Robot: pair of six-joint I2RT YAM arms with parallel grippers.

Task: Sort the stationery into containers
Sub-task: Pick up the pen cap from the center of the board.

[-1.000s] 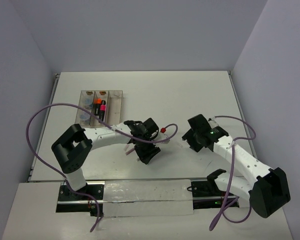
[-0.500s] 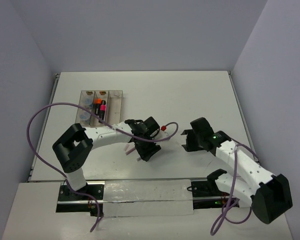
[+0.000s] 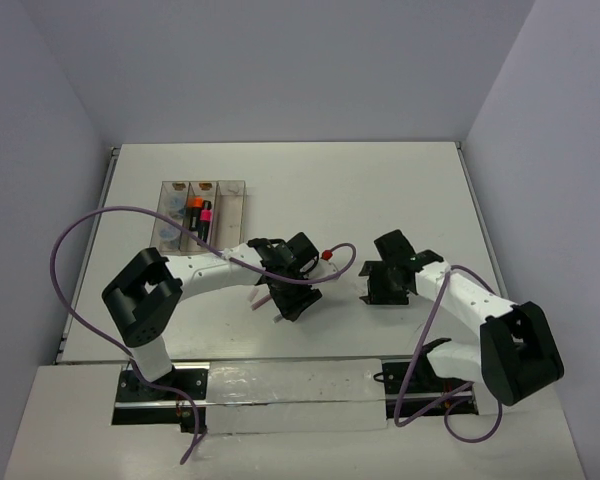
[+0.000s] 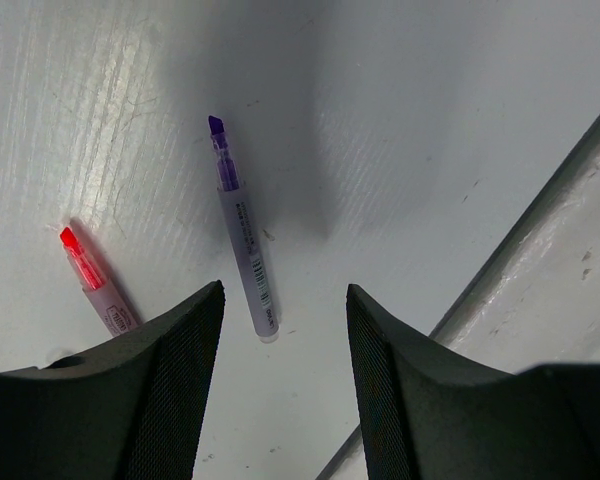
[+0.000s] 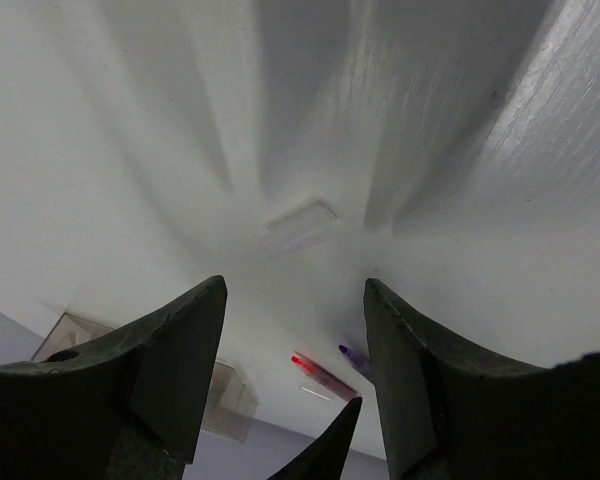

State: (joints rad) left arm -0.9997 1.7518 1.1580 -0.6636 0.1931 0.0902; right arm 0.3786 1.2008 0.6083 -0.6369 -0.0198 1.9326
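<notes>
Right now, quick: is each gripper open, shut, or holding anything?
Left gripper: open, empty, above the purple highlighter.
Right gripper: open, empty, above the pale bar.

The white table (image 3: 380,190) is carrying a clear tray (image 3: 231,208) at upper left. A purple highlighter (image 4: 242,228) and a red-tipped pen (image 4: 95,282) are lying near each other, apart. A pale bar (image 5: 300,222), blurred, is seemingly lying flat mid-frame.

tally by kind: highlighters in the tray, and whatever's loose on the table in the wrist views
highlighters in the tray: 2 (orange-black highlighter, pink-black highlighter)
thin pens on the table: 2 (purple-tipped pen, red-tipped pen)
pale bars on the table: 2
total: 6
</notes>
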